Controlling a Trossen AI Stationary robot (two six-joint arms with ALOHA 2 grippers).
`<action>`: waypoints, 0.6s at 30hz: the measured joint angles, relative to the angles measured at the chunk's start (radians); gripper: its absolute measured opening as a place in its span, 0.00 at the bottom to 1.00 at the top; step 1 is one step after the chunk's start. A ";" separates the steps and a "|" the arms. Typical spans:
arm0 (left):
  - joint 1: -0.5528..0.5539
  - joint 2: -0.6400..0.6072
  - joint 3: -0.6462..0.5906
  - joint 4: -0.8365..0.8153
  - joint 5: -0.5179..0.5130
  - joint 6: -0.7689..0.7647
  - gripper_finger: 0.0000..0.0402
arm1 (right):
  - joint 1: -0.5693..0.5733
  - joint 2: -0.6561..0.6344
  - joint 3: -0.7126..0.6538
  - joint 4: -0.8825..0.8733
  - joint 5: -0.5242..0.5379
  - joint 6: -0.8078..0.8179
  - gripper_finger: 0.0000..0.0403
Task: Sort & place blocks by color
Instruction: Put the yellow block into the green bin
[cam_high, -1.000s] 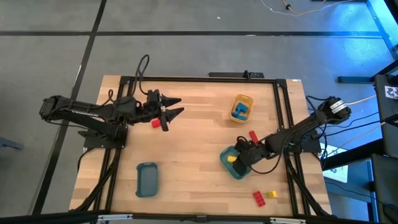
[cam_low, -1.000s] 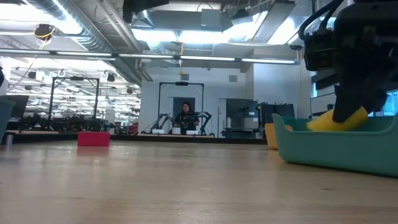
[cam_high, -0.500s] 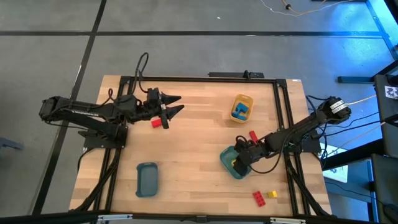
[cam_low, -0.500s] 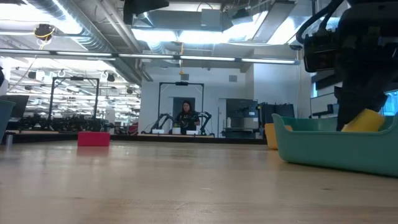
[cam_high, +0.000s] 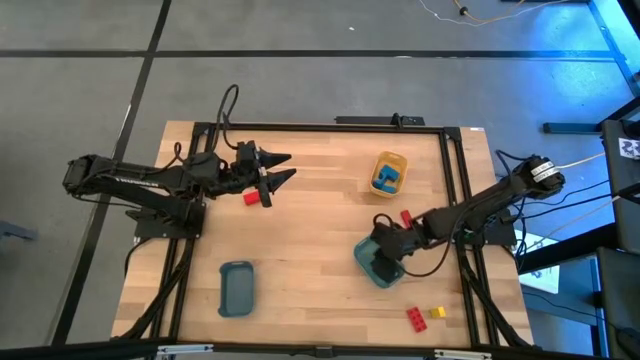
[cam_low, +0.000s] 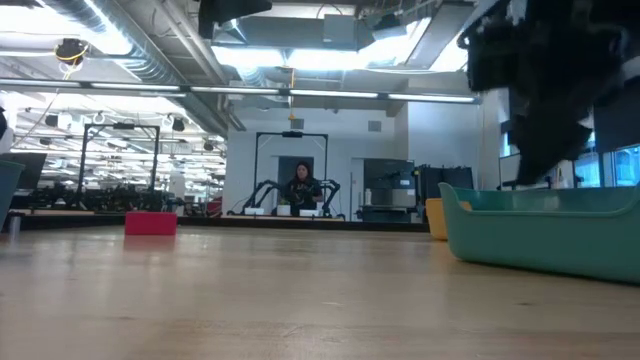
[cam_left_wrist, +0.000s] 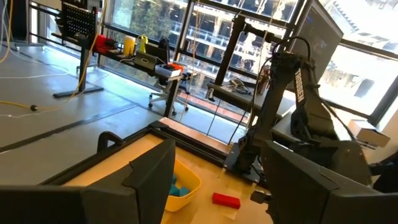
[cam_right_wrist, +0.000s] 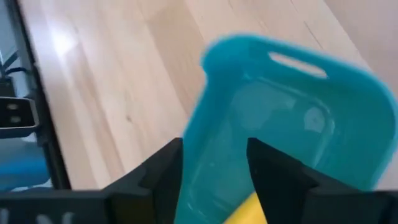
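One yellow block (cam_right_wrist: 247, 210) low in the teal tray (cam_right_wrist: 292, 124), between the parted fingers of the right gripper (cam_high: 385, 262) and probably loose rather than pinched, though only a corner shows. Reaching in from the table's right side, wrist tipped down over the tray. Left gripper (cam_high: 276, 170) spread wide and empty, hovering just past a red block (cam_high: 250, 198), far nearer to it than the right arm.

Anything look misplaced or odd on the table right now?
Yes: blue blocks lie in the yellow tray, and a yellow block lies in the teal tray under the right gripper. Colours don't match their trays. Nothing looks spilled or damaged.
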 joint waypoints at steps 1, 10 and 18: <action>0.000 0.000 0.000 0.000 0.000 0.000 0.57 | -0.004 0.000 0.015 -0.013 -0.003 -0.015 0.47; 0.000 0.000 0.000 0.002 -0.001 -0.005 0.57 | -0.019 -0.105 0.114 -0.278 -0.070 -0.247 0.65; 0.000 0.000 0.000 0.003 -0.008 -0.025 0.57 | 0.041 -0.285 0.115 -0.351 -0.179 -0.012 0.66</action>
